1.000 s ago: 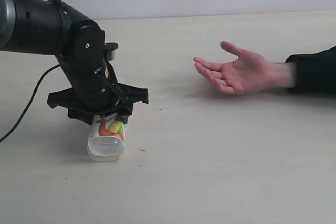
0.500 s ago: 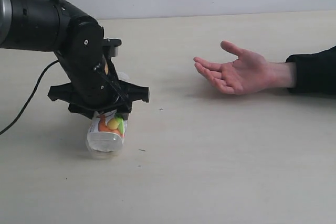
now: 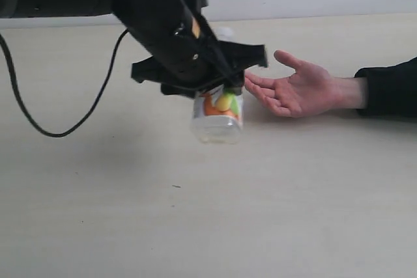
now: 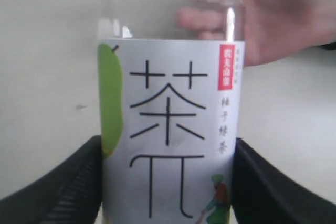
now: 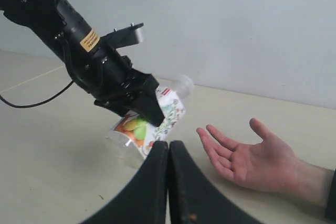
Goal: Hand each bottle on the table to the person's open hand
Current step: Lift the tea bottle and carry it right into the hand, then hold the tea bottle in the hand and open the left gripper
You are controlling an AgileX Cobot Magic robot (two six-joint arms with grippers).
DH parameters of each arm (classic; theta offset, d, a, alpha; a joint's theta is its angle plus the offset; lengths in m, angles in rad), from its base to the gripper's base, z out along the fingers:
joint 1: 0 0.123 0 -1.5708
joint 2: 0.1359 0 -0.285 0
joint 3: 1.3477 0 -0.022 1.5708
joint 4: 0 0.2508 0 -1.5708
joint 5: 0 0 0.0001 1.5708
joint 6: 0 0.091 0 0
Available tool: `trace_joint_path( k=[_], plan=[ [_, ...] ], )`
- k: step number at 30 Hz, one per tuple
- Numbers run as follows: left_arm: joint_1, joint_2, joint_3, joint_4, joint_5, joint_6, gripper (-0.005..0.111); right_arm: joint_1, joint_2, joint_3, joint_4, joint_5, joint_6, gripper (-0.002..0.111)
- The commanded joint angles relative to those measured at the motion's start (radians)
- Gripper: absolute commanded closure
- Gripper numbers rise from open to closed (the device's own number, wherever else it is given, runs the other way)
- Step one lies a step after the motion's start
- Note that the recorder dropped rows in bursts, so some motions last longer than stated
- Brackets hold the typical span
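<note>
The bottle (image 3: 218, 115) hangs clear of the table (image 3: 260, 219), gripped across its white label (image 4: 168, 140) by the left claw (image 3: 212, 84), whose two fingers press the label's opposite sides. It is tilted. The clear base (image 3: 215, 133) points down and towards the exterior camera, and the white cap (image 5: 182, 84) points up and away. Its long axis therefore runs slantwise, not upright and not along the line to the hand (image 3: 303, 92).

The hand lies to the right of the bottle in the exterior view, palm up, fingers spread and pointing at the claw. Its fingertips are just beside the claw's near edge, but nothing shows them touching the bottle. The left wrist view shows the fingers through the bottle's clear shoulder end, so the hand lies beyond that end as the claw faces.

The right claw (image 5: 168, 179) sits pinched together and empty, well back from both bottle and hand, looking on from across the table. The left arm is plainly the nearer one and carries the load.

The handover looks close to its last leg. The bottle probably needs only a short sideways carry over the palm, and perhaps some lowering, before the grip lets go. Given the tilt, the base would likely meet the palm first, and the bottle could roll towards the fingertips if it is dropped from too high.
</note>
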Motion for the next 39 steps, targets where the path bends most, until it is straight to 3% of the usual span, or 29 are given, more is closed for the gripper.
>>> trace_joint_path(
  k=[1, 19, 39],
  plan=[
    [-0.062, 0.031, -0.086, 0.003, -0.099, -0.045, 0.107, 0.003, -0.005, 0.005, 0.003, -0.014, -0.002, 0.108],
    [-0.109, 0.328, -0.428, -0.003, -0.084, -0.101, 0.107, 0.003, -0.005, 0.005, 0.003, -0.014, -0.002, 0.108],
    [-0.096, 0.449, -0.441, 0.001, -0.091, -0.164, 0.107, 0.003, -0.005, 0.005, 0.003, -0.014, -0.002, 0.108]
  ],
)
